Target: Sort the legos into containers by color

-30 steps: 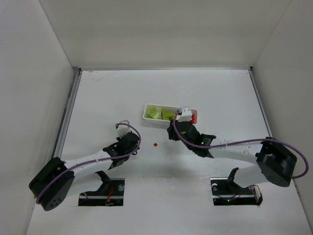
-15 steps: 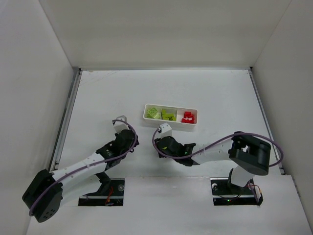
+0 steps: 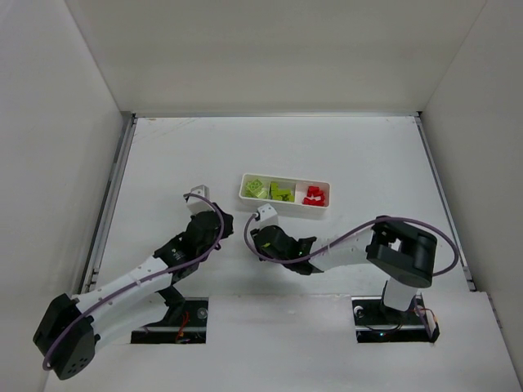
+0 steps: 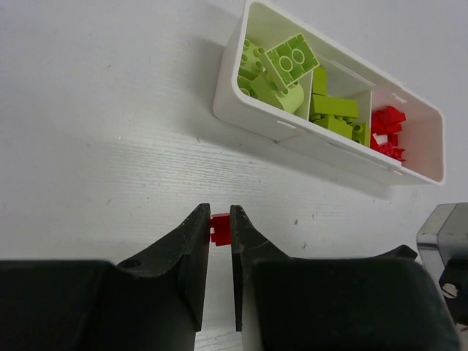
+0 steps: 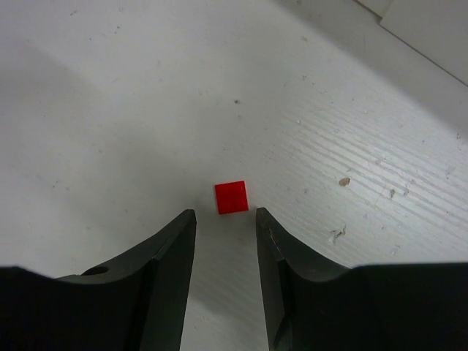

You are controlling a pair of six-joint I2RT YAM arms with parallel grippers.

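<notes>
Left gripper (image 4: 219,212) pinches a red lego (image 4: 219,229) between nearly closed fingers; the tray (image 4: 256,117) lies at 1 o'clock. Right gripper (image 5: 225,213), jaws parted, frames a red tile (image 5: 231,197) at 12 o'clock on the table (image 5: 110,88).

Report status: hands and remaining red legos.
Left hand pinching a red lego, tray ahead. Right hand open, loose red lego on table just past its fingertips. Nothing in the way.

Right gripper (image 5: 225,219): withdrawn from above the red-filled compartment (image 3: 325,189), swung left and back, fingers parted just short of the loose red lego (image 5: 231,197), which its arm now hides from overhead. Left gripper (image 4: 220,216), pinching a second red lego (image 4: 219,228): stretched slightly farther out, toward the far left
</notes>
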